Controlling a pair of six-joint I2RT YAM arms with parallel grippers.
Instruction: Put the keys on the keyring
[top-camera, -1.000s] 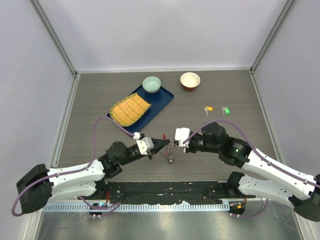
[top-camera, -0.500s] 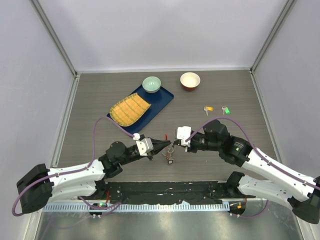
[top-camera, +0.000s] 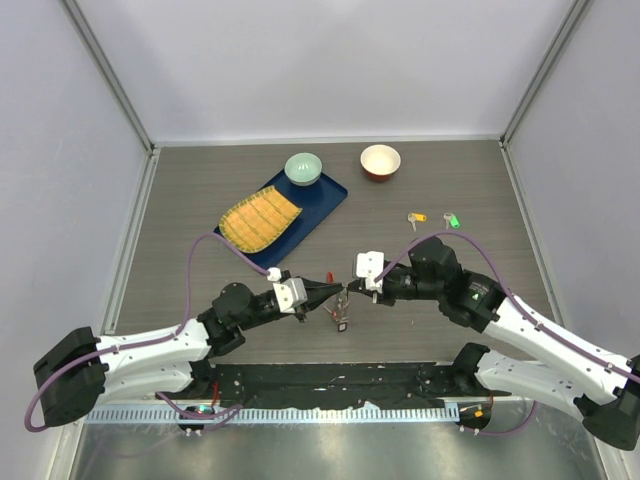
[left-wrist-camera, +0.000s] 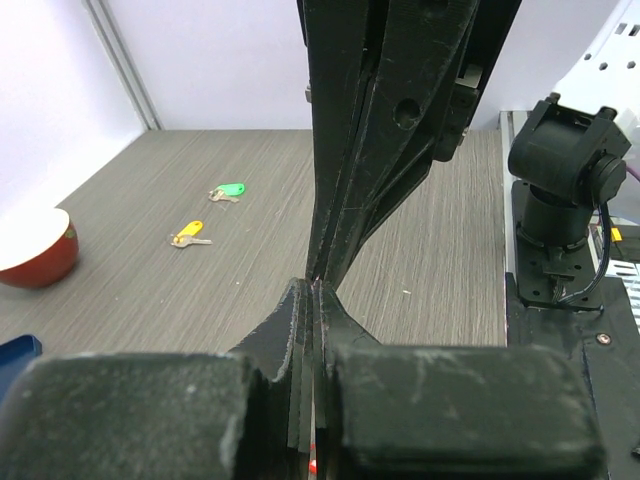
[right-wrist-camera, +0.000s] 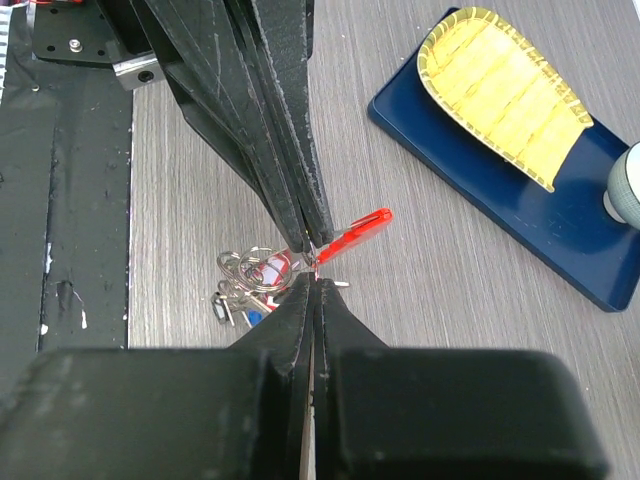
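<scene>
Between the left claw (top-camera: 334, 289) and right claw (top-camera: 350, 289), both clamped on it, hangs the keyring (right-wrist-camera: 258, 272). A yellow key (top-camera: 416, 218) and green key (top-camera: 452, 221) lie well beyond the right claw.

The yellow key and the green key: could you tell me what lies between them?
Only bare table lies between the yellow key and the green key, as seen in the top and left wrist views.

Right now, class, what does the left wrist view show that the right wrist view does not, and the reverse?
Only left wrist: green key, yellow key, red bowl. Only right wrist: silver rings of the keyring, yellow mat. Both: left gripper and right gripper, shut, tip to tip, plus tray and table.
</scene>
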